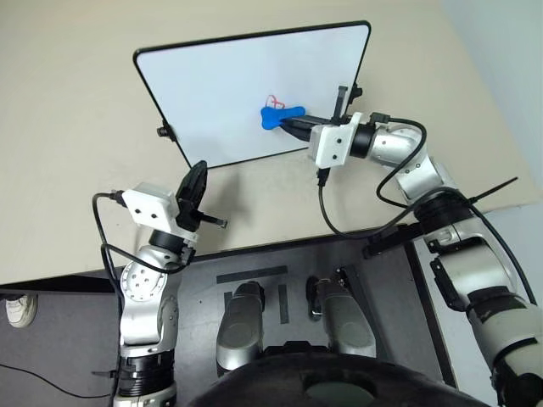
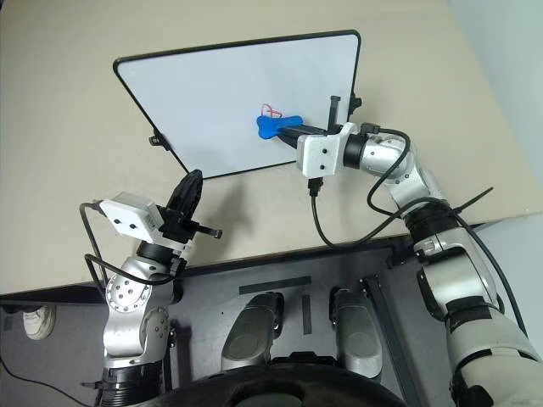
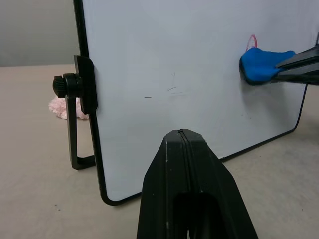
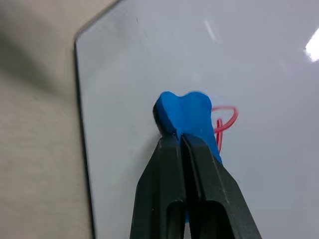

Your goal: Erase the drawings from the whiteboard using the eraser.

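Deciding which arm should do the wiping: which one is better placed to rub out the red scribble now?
The right. Its pincer is shut on the blue eraser, held at the whiteboard right beside the red scribble. The left pincer is shut, empty and off the board.

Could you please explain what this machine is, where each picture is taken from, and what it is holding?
It is a humanoid robot with two arms, each ending in a two-fingered black gripper. Two pictures come from cameras on its head, looking down; the other two from a camera on each wrist. A whiteboard stands tilted on a beige table. The right gripper is shut on a blue eraser, held at the board beside a small red drawing. The left gripper is shut, holds nothing, and points at the board's lower edge. Something pink lies behind the board.
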Available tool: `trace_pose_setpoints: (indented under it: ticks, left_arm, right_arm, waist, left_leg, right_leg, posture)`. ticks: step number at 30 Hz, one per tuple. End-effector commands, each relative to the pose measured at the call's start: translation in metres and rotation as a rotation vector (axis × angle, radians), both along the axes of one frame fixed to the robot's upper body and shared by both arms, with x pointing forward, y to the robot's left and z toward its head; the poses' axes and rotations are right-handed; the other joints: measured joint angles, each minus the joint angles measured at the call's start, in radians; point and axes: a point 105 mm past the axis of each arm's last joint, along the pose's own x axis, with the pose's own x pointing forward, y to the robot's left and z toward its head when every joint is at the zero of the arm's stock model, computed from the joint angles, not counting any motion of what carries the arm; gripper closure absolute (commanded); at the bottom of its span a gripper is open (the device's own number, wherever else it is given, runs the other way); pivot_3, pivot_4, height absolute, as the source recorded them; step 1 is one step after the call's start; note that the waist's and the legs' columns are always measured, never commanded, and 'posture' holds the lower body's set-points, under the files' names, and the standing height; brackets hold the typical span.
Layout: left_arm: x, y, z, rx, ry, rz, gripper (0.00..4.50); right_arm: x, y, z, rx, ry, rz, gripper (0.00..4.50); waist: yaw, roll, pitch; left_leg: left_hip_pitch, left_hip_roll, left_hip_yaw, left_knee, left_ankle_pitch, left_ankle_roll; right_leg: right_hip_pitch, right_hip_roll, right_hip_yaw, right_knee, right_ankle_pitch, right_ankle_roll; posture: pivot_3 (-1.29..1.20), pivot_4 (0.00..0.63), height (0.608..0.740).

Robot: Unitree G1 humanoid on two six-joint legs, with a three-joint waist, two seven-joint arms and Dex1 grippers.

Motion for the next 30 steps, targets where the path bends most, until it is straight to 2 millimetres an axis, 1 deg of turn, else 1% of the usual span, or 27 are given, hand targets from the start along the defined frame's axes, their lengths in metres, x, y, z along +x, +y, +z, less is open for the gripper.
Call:
trace_pose_setpoints:
  ticks: [1,8,13,14,17,20,22,25,28,30]
  left_arm:
    - [-0.001,-0.002,0.009,0.007,-0.045,0.003,4.5]
    - [0.001,-0.003,0.01,0.007,-0.052,0.001,4.5]
    - [0.004,-0.004,0.01,0.007,-0.055,-0.008,4.5]
    - [0.005,-0.004,0.01,0.007,-0.056,-0.01,4.5]
    - [0.006,-0.006,0.011,0.008,-0.059,-0.018,4.5]
    - [0.007,-0.006,0.011,0.008,-0.061,-0.021,4.5]
    - [0.008,-0.006,0.011,0.008,-0.061,-0.023,4.5]
    - [0.008,-0.006,0.011,0.008,-0.062,-0.025,4.5]
    - [0.008,-0.006,0.011,0.008,-0.062,-0.027,4.5]
    - [0.008,-0.007,0.011,0.008,-0.062,-0.027,4.5]
  right_arm:
    - [0.009,-0.001,0.02,0.035,-0.121,-0.023,4.45]
    - [0.012,-0.002,0.045,0.113,-0.244,-0.028,4.45]
    - [0.011,-0.002,0.053,0.145,-0.286,-0.026,4.45]
    - [0.01,-0.001,0.051,0.144,-0.278,-0.024,4.45]
    - [0.009,0.001,0.035,0.112,-0.232,-0.018,4.45]
    - [0.006,0.005,0.01,0.062,-0.157,-0.004,4.45]
    - [0.005,0.006,-0.001,0.035,-0.133,-0.001,4.45]
    - [0.005,0.008,-0.013,-0.005,-0.108,-0.005,4.45]
    - [0.007,0.008,-0.02,-0.03,-0.098,-0.016,4.45]
    - [0.008,0.009,-0.022,-0.043,-0.092,-0.018,4.45]
  waist:
    - [0.0,0.0,0.0]
    - [-0.001,0.001,0.0]
    - [-0.002,0.001,0.0]
    - [-0.002,0.001,0.0]
    - [-0.003,0.001,0.0]
    - [-0.003,0.0,0.0]
    - [-0.003,0.001,0.0]
    - [-0.004,0.001,0.0]
    - [-0.004,0.001,0.0]
    - [-0.004,0.001,0.0]
  left_leg:
    - [0.0,0.0,0.0,0.0,0.0,0.0]
    - [0.0,0.0,0.0,0.0,0.0,0.0]
    - [0.0,0.001,0.0,0.0,0.0,-0.001]
    - [0.0,0.001,0.0,0.0,0.0,0.0]
    - [0.0,0.001,0.0,0.0,0.0,0.0]
    - [0.0,0.001,0.0,0.0,0.0,0.0]
    - [0.0,0.001,0.0,0.0,0.0,0.0]
    - [0.0,0.001,0.0,0.0,-0.001,-0.001]
    - [0.0,0.001,0.0,0.0,-0.001,-0.001]
    - [0.0,0.001,0.0,0.0,-0.003,-0.005]
  right_leg:
    - [0.0,0.0,0.0,0.0,0.0,0.0]
    - [-0.002,0.0,0.0,0.0,0.007,-0.003]
    - [-0.003,0.0,0.0,0.0,0.008,-0.004]
    - [-0.003,0.0,0.0,0.0,0.008,-0.004]
    - [-0.003,0.0,0.0,-0.002,0.008,-0.003]
    - [-0.003,0.0,0.0,-0.003,0.008,-0.003]
    - [-0.003,0.0,0.0,-0.004,0.008,-0.003]
    - [-0.003,0.0,0.0,-0.004,0.008,-0.003]
    - [-0.003,0.0,0.0,-0.004,0.008,-0.003]
    - [-0.003,0.0,0.0,-0.004,0.008,-0.003]
  posture:
    - [0.0,0.15,0.74]
    - [0.0,0.15,0.74]
    - [0.0,0.15,0.74]
    - [0.0,0.15,0.74]
    - [0.0,0.15,0.74]
    - [0.0,0.15,0.74]
    - [0.0,0.15,0.74]
    - [0.0,0.15,0.74]
    - [0.0,0.15,0.74]
    - [0.0,0.15,0.74]
